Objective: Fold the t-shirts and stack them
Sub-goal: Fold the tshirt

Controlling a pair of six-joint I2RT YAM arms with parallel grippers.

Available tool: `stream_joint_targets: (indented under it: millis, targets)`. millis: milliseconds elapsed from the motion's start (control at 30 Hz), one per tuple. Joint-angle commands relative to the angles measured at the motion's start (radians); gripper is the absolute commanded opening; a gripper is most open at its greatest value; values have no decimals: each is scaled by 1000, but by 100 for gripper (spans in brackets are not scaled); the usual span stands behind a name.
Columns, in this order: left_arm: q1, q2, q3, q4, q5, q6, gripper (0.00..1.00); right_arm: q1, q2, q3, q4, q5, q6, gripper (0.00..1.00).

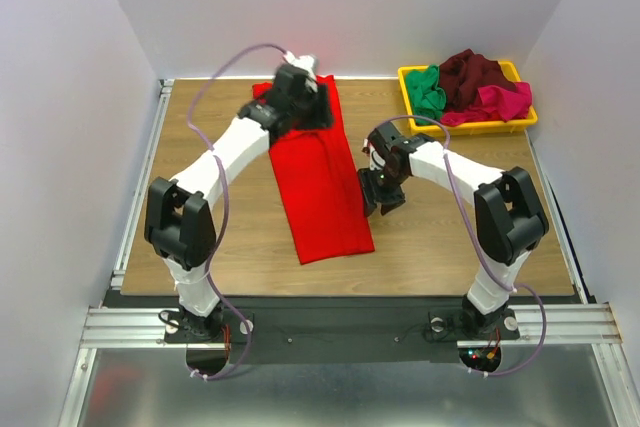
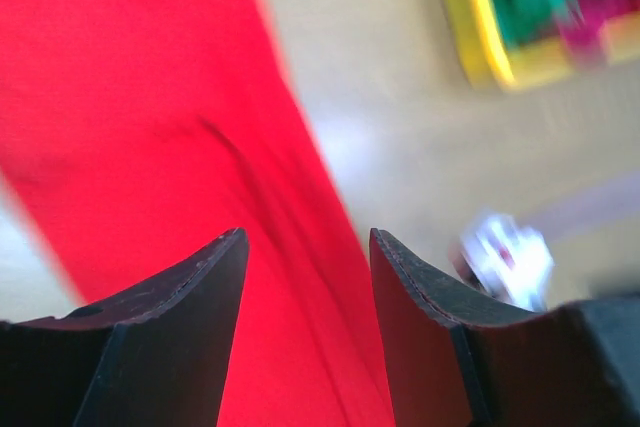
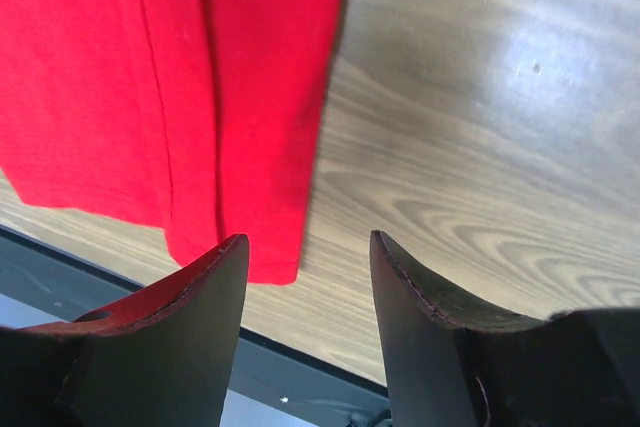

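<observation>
Red t-shirt (image 1: 318, 182): fold layers seen from both wrists; left gripper (image 2: 305, 247) spread over far end, right gripper (image 3: 305, 247) spread beside it; wood table (image 1: 460, 247), white walls (image 1: 350, 7)

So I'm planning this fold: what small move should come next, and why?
Probably lower the left gripper onto the far end of the red shirt and pinch it: the shirt lies as a long strip, and that gripper is open above that end.

A robotics lab cell: plain white panels (image 1: 60, 97) box in a wooden tabletop (image 1: 440, 247), and aluminium rails (image 1: 340, 332) at its near edge carry a cabled left arm (image 1: 225, 162) and right arm (image 1: 450, 162).
</observation>
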State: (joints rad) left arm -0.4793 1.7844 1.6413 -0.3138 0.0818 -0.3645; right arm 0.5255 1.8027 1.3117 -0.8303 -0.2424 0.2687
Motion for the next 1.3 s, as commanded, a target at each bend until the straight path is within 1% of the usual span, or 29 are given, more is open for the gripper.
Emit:
stream_joint_targets:
  millis: [0,67,167,367,567,833,1267]
  targets:
    - [-65,-22,-184,-10,105,-5,62,13,-68,-29,-3,-1,15,57]
    - [-97,-51,-257,1,128,-5,62,16,-75,-51,-4,-14,15,57]
    - [-136,-72,-323,15,173,-14,62,31,-83,-87,-1,-26,14,57]
    - [-185,-62,-397,22,249,-40,62,64,-105,-161,30,-40,24,57]
    - [-223,-59,-422,4,256,-40,63,79,-111,-196,45,-38,37,57]
    - [-245,-10,-437,-67,208,-48,63,97,-83,-192,71,-41,40,57]
    - [-280,46,-452,-48,263,-42,64,117,-49,-226,140,-48,29,56]
